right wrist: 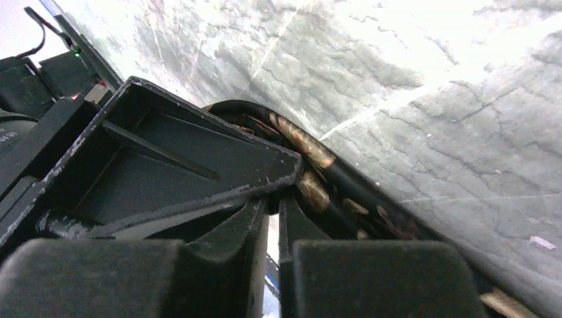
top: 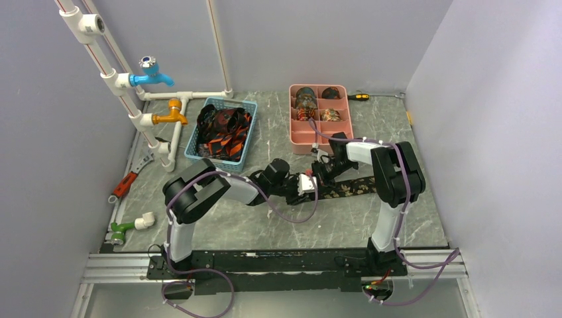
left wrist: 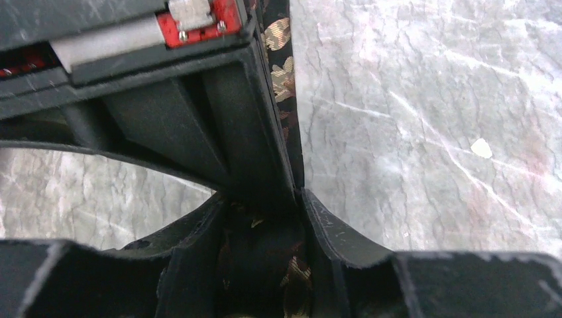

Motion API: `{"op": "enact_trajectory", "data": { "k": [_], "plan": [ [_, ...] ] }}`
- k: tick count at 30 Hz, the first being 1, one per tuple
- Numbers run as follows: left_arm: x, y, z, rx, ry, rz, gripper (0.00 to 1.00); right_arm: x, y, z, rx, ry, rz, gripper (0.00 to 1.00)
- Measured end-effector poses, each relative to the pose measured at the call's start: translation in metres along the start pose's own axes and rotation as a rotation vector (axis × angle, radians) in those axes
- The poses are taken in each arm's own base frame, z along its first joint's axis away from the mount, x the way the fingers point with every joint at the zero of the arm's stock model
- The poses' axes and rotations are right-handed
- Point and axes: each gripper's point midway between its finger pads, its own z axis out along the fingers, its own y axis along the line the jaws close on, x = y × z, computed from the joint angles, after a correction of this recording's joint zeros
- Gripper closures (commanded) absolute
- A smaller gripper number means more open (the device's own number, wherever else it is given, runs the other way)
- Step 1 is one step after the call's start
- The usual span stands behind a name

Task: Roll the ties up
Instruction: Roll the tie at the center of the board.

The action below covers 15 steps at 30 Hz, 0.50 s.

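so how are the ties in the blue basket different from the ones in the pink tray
The loose ties in the blue basket lie in one tangled heap; the rolled ties in the pink tray are tight little coils. The loose ties share a single open bin, while the rolled ties are split among the tray's far compartments. The loose ties show much bright orange; the rolled ties look darker. Both are dark patterned fabric.

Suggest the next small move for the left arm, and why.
Probably rotate the left gripper a turn along the tie: fabric sits bunched between its fingers, while a long stretch lies flat, unrolled, toward the right arm.
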Motion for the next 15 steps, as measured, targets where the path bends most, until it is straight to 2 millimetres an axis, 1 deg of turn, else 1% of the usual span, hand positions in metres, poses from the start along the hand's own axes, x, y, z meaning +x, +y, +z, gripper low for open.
{"op": "enact_trajectory", "data": {
  "k": [1,3,5,7,9,12,15],
  "plan": [
    [0.001,0.000,-0.002,-0.006,0.003,0.004,0.69,0.000,0.000,-0.001,0.003,-0.005,-0.006,0.71],
    [0.005,-0.002,-0.010,-0.014,0.016,0.006,0.68,-0.001,0.001,-0.003,0.025,-0.024,-0.043,0.57],
    [0.010,-0.004,-0.019,-0.019,0.034,0.000,0.68,-0.003,0.004,-0.008,0.038,-0.052,-0.066,0.51],
    [0.014,-0.005,-0.026,-0.022,0.045,-0.010,0.68,-0.005,0.011,-0.013,0.037,-0.080,-0.094,0.50],
    [0.015,-0.005,-0.027,-0.022,0.052,-0.024,0.67,-0.010,0.020,-0.016,0.022,-0.105,-0.118,0.50],
    [0.014,-0.004,-0.026,-0.023,0.060,-0.045,0.67,-0.010,0.035,-0.008,-0.013,-0.103,-0.133,0.49],
    [0.014,-0.004,-0.026,-0.020,0.069,-0.059,0.67,-0.007,0.043,0.001,-0.034,-0.089,-0.135,0.49]
  ]
}}
